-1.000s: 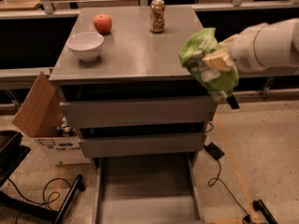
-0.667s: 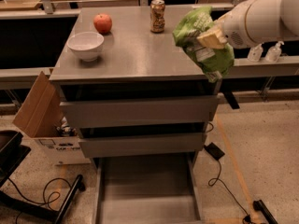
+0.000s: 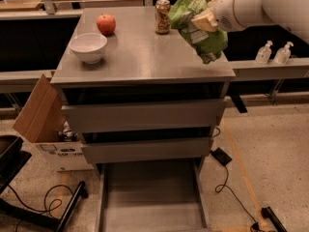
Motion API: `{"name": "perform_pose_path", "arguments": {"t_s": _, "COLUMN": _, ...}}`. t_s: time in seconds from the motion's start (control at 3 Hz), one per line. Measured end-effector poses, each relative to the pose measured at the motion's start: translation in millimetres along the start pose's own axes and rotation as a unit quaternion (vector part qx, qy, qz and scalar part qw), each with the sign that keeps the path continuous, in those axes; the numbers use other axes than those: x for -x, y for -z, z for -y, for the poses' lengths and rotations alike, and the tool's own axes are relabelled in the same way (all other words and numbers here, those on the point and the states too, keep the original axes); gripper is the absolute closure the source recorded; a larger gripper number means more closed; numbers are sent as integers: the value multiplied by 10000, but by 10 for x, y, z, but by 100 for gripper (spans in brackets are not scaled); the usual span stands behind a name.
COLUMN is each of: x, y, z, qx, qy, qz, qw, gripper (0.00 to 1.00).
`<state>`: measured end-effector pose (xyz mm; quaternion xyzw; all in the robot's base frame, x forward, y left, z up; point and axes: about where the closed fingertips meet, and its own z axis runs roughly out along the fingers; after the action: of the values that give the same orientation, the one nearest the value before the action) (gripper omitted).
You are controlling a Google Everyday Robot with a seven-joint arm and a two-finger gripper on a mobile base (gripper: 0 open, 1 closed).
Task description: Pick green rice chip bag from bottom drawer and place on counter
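The gripper (image 3: 203, 22) hangs above the right rear part of the table (image 3: 145, 52), at the end of a thick white arm (image 3: 263, 4) that comes in from the upper right. Its tan fingers are closed on the green rice chip bag (image 3: 186, 11), pinching it near the middle. The crumpled bag is clear of the surface: its top bunches up above and to the left of the gripper, and its lower end droops below and slightly right, just inside the table's right edge.

Just left of the gripper, almost touching the bag's left side, stands a soda can (image 3: 162, 16), upright near the back of the table. Further left along the same back strip lies a red apple (image 3: 106, 24). Left and forward of the gripper, well apart from it, sits a white bowl (image 3: 88, 46). The table surface directly below and in front of the gripper is bare metal.

Far below the gripper, the bottom drawer (image 3: 149, 197) is pulled out toward the camera, and its shallow tray shows only grey metal. Above it, the two wider drawers (image 3: 145, 115) are pushed nearly shut.

Low on the left, a cardboard box (image 3: 41, 112) with its flap open leans beside the cabinet. To the right of the gripper and lower, two clear pump bottles (image 3: 273, 52) stand on a ledge. A black cable (image 3: 224, 178) trails over the floor beneath.
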<state>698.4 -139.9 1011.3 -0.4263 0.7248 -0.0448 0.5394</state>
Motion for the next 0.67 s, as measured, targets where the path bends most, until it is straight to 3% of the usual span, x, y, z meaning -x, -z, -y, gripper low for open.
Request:
{"name": "perform_pose_path", "arguments": {"t_s": 0.33, "x": -59, "y": -403, "z": 121, "qx": 82, "qy": 50, "qz": 244, "qw": 9997, "gripper": 100}}
{"name": "perform_pose_path", "arguments": {"t_s": 0.67, "x": -281, "y": -757, "z": 221, "qx": 221, "qy": -9, "qz": 410, "qw": 9989, "gripper": 86}}
